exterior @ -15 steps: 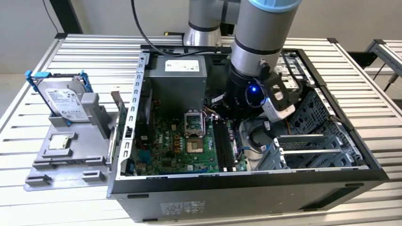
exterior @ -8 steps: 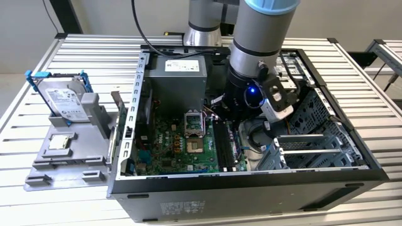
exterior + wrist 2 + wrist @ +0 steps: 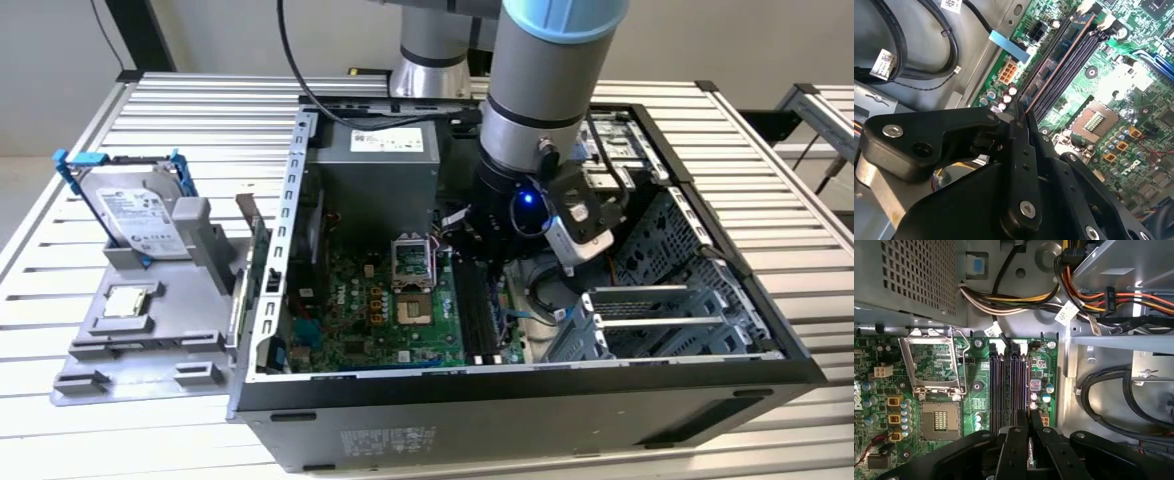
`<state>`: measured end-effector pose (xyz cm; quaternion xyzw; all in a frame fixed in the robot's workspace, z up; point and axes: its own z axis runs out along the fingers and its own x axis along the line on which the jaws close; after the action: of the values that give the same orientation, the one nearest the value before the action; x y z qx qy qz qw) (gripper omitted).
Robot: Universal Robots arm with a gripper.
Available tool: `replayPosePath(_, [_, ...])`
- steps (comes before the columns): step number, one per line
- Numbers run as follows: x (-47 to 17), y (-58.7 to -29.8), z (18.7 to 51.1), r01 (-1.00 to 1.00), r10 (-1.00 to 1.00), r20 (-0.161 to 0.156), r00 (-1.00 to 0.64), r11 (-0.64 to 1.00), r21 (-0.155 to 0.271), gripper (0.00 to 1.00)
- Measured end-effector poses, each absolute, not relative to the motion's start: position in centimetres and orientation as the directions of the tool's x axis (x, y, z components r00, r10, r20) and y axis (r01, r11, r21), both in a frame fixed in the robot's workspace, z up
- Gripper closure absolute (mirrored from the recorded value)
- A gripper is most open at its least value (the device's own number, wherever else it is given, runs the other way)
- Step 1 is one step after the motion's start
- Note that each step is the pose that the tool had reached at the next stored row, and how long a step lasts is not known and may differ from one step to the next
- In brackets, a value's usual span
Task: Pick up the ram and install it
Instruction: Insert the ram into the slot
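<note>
My gripper (image 3: 1020, 117) sits closest in the second wrist view, its jaws pinched together on the near end of the ram (image 3: 1059, 52). The stick stands on edge and runs away from me along the memory slot nearest the metal case wall (image 3: 974, 75). I can't tell whether it's fully seated. In the exterior view that puts it mid-frame inside the open PC case (image 3: 534, 400), just on the exterior view's right of the CPU socket (image 3: 411, 262). My read on handling: the ram is light, thin and stiff, but brittle under twist. The gold contacts and chips shouldn't take load, so grip the short ends or top edge and keep it square to the slot. The neighbouring empty slots (image 3: 1004, 385) leave little side room. The white latches (image 3: 1106, 20) at the far end need clearance. A cluster of capacitors (image 3: 999, 100) and an orange-tan connector (image 3: 1006, 75) sit just beside my fingers. Black cables (image 3: 929, 50) and the power supply wiring (image 3: 1004, 297) are near but clear of the slot. A hard drive (image 3: 134, 215) sits on the grey fixture (image 3: 147, 330), well apart at the exterior view's left.
</note>
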<state>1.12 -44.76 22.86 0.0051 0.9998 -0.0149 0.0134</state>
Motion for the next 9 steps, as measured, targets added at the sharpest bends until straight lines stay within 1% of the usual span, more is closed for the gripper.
replayPosePath(9, [1.11, -44.76, 22.1, 0.011, 0.01, -0.027, -1.0, 0.999, -0.03, 1.0])
